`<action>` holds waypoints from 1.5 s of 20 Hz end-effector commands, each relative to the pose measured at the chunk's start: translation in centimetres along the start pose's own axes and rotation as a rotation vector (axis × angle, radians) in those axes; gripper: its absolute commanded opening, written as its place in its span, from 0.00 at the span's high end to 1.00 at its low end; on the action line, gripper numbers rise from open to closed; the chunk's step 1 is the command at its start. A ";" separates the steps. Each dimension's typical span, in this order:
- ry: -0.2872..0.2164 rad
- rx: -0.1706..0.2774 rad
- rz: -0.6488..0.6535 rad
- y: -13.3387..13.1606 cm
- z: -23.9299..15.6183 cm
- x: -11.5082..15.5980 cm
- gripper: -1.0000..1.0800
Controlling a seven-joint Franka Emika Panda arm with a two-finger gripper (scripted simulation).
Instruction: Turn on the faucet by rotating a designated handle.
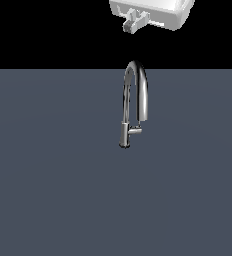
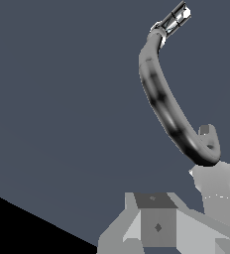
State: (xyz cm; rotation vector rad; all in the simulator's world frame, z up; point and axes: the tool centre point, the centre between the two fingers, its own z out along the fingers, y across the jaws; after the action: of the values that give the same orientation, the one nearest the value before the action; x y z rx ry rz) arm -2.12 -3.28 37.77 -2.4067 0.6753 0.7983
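Hovering high above the faucet [image 1: 134, 95], clear of the handle [image 1: 135, 130]: hand [image 1: 135, 22], grip state indiscernible.

Exterior frontal, wrist overhead (shared faucet [image 1: 133, 105])

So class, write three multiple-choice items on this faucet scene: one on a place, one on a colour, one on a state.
1. In the exterior view, the handle sticks out from the faucet toward:
A. that view's left
B. that view's right
C. straight up

2. The floor is:
A. red
B. white
C. dark blue-grey

3. The gripper is:
A. clamped on the handle
B. above the faucet, touching nothing
C. resting on the floor

Answers: 1 B, the lever points right from the lower stem. 2 C, plain slate surface. 3 B, a clear gap separates it from the spout.
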 end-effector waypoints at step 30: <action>-0.544 0.494 0.485 4.5 7.5 21.0 1.00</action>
State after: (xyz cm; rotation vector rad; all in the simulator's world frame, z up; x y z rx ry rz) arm 6.93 -8.18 18.58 -1.5486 1.0686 1.2272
